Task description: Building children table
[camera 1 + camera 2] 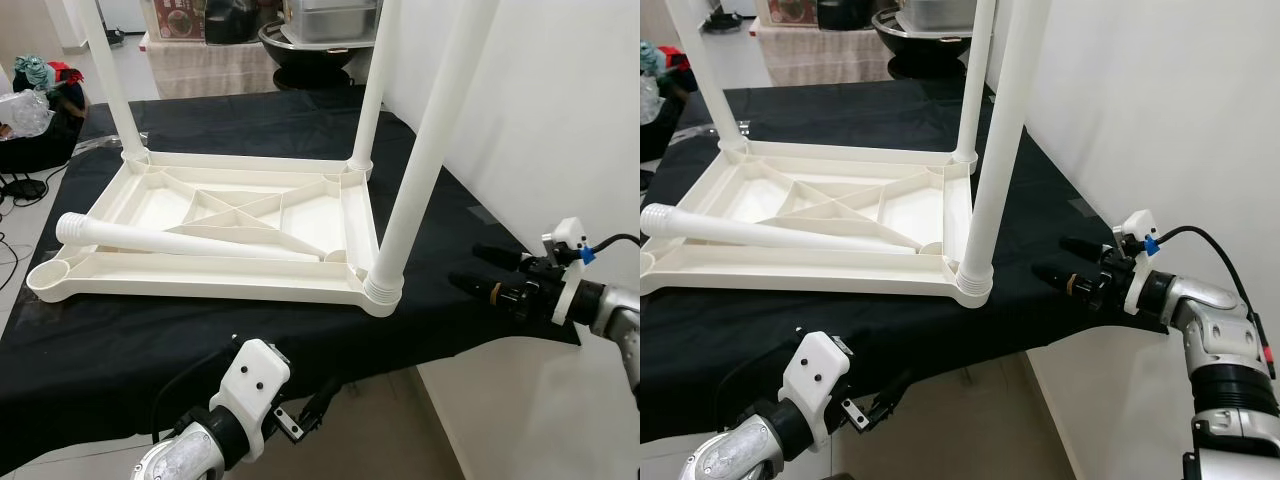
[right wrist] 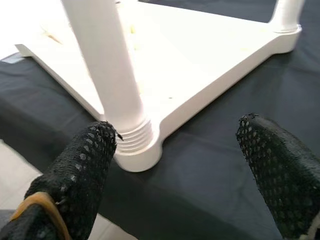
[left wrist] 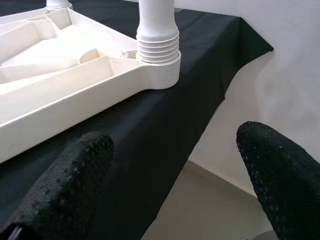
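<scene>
A white plastic table top (image 1: 200, 285) lies upside down on the black-clothed table (image 1: 120, 350). Three white legs stand screwed in: far left (image 1: 115, 80), far right (image 1: 370, 100) and near right (image 1: 420, 170). A loose leg (image 1: 180, 240) lies across the underside, and the near-left socket (image 1: 48, 275) is empty. My right gripper (image 1: 480, 268) hovers open over the cloth, to the right of the near-right leg (image 2: 107, 75), pointing at it with nothing held. My left gripper (image 1: 325, 395) hangs open below the table's front edge, its fingers (image 3: 65, 185) aimed up toward that leg's ribbed base (image 3: 157, 40).
A white wall (image 1: 560, 120) runs close along the table's right side. Bags and clutter (image 1: 30, 100) sit at the far left, with a metal pot (image 1: 320, 30) and shelf behind the table. Light floor (image 1: 500, 420) shows past the table's near-right corner.
</scene>
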Controlling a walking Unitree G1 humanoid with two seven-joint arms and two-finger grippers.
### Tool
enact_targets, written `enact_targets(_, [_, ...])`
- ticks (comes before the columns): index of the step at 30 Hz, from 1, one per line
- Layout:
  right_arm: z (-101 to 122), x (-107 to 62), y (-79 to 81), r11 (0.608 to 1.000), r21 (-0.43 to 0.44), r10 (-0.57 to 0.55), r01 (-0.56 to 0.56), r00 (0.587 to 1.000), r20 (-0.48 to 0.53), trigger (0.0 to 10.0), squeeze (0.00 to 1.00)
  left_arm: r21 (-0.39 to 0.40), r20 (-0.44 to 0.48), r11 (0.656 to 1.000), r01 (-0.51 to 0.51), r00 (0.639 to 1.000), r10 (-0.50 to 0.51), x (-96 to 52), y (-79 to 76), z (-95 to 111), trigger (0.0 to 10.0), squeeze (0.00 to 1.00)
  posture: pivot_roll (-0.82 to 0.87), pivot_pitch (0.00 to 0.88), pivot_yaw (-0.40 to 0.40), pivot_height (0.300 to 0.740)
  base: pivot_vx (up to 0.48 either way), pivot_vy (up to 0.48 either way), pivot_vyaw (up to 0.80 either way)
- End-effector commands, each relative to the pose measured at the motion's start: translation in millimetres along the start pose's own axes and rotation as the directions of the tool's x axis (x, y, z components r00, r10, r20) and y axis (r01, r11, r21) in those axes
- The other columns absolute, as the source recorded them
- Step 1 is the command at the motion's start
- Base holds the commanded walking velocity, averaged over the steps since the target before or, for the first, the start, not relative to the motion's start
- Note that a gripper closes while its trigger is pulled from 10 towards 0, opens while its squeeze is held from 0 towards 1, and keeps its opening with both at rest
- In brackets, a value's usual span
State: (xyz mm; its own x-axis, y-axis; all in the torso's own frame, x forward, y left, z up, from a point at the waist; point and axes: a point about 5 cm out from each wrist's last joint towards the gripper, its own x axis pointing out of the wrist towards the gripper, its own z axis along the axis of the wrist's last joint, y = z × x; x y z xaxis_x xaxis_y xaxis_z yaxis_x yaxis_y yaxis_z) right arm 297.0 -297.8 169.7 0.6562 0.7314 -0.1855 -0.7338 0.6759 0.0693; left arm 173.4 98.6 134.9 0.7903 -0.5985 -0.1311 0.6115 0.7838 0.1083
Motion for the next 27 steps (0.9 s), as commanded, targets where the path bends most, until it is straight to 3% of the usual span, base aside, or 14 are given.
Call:
enact_targets(1, [4.4,-4.0,0.8,0.999,0.007,0.041,-0.042,0.999,0.031,10.0,1.0,0.015,-0.007,1.0,0.007,1.0,-0.007,-2.6,-0.4,-3.0,10.0,0.0,0.06,0.084,-0.057,0.74,0.0,0.0,0.0])
enact_targets(8, [9.8,-2.4,1.9,0.998,-0.021,0.059,-0.057,0.996,0.062,10.0,1.0,0.023,-0.003,1.0,0.015,1.0,-0.015,-3.5,-1.5,-4.3,10.0,0.0,0.06,0.082,-0.053,0.74,0.0,0.0,0.0])
enact_targets(9, [16.9,5.5,1.9,0.998,-0.055,0.046,-0.041,0.995,0.094,10.0,0.86,0.028,0.007,1.0,0.015,1.0,-0.015,-4.5,-2.6,-4.8,10.0,0.0,0.06,0.079,-0.048,0.74,0.0,0.0,0.0])
enact_targets(10, [16.9,5.5,1.9,0.998,-0.055,0.046,-0.041,0.995,0.094,10.0,0.86,0.028,0.007,1.0,0.015,1.0,-0.015,-4.5,-2.6,-4.8,10.0,0.0,0.06,0.079,-0.048,0.74,0.0,0.0,0.0])
enact_targets(11, [19.6,8.7,2.0,0.997,-0.063,0.042,-0.035,0.993,0.108,10.0,0.0,0.029,0.01,0.999,0.013,1.0,-0.014,-4.9,-3.0,-5.0,10.0,0.0,0.06,0.079,-0.048,0.74,0.0,0.0,0.0])
enact_targets(13, [29.3,22.5,5.5,0.995,-0.09,0.052,-0.04,0.988,0.147,10.0,0.0,0.038,0.026,0.999,-0.004,1.0,0.003,-5.0,-2.5,-3.2,10.0,0.0,0.06,0.076,-0.047,0.74,0.0,0.0,0.0])
enact_targets(18, [38.7,37.4,9.2,0.993,-0.107,0.062,-0.043,0.981,0.183,10.0,0.0,0.04,0.038,0.999,-0.017,0.999,0.015,-4.5,-1.8,-1.4,10.0,0.0,0.06,0.076,-0.047,0.74,0.0,0.0,0.0])
enact_targets(27, [45.9,51.7,19.4,0.981,-0.128,0.174,-0.148,0.961,0.216,10.0,0.0,0.043,0.051,0.999,-0.01,0.999,0.007,-4.2,-3.7,-1.1,10.0,0.0,0.07,0.067,-0.05,0.74,0.0,0.0,0.0])
